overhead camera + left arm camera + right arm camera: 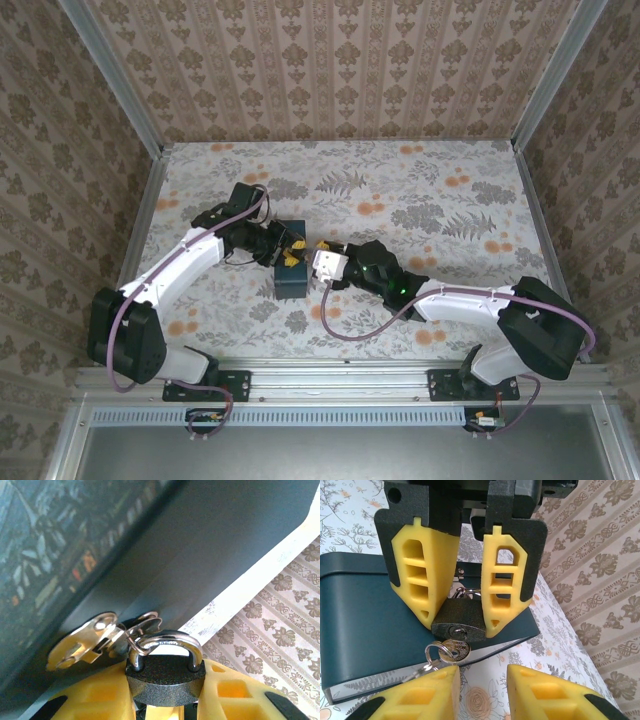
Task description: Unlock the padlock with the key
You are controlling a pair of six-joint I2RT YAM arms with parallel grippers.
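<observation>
A dark padlock (459,617) is clamped between the yellow fingers (420,575) of my left gripper (461,622), keyhole facing the right wrist camera. Its shackle (167,642) is closed through a ring on the silver hasp (85,642) of a dark teal tin box (365,610). A round-headed key (456,649) sits at the keyhole, and a key ring (434,652) hangs from it. Just below the key, my right gripper (482,690) is open, its left finger (420,692) under the ring. In the top view the left gripper (290,248) and right gripper (312,268) meet at the box (292,280).
The box lies on a floral tabletop (430,200) enclosed by patterned walls (330,60) with metal corner posts. A second small key (417,671) dangles from the ring behind my right gripper's left finger. Open table stretches behind and to the right of the arms.
</observation>
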